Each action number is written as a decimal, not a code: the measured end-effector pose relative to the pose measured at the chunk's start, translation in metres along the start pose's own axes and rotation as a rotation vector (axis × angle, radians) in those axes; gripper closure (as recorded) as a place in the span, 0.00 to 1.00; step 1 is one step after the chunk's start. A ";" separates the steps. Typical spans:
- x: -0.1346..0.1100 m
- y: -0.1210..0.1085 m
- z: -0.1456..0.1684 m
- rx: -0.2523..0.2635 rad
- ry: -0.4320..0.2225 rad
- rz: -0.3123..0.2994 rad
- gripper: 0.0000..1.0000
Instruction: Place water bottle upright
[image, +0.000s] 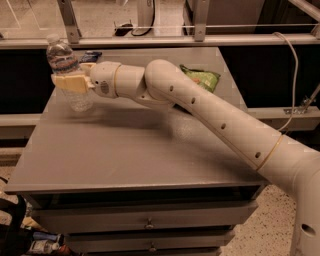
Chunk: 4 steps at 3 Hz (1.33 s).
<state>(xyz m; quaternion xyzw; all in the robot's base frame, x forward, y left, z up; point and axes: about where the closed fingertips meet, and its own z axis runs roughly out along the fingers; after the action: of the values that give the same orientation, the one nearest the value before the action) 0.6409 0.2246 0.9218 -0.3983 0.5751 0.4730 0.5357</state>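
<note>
The water bottle (64, 62) is a clear ribbed plastic bottle with a white cap and a blue, white and red label band. It stands nearly upright at the far left of the grey table (135, 155), its base on or just above the top. My gripper (70, 81) reaches in from the right and is shut on the bottle's middle, below the label. Its tan fingers (66, 82) cross the front of the bottle.
A green snack bag (201, 77) lies at the back right of the table, partly behind my arm. A small dark blue object (91, 56) lies at the back left behind the bottle. A railing runs behind the table. Drawers sit below the front edge.
</note>
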 end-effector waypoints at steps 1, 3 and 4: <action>0.003 -0.001 -0.003 0.004 -0.016 0.014 1.00; 0.012 -0.005 -0.008 0.014 -0.043 0.037 1.00; 0.017 -0.006 -0.011 0.027 -0.048 0.048 1.00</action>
<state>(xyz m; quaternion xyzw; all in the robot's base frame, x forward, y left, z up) 0.6424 0.2134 0.9042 -0.3658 0.5779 0.4871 0.5431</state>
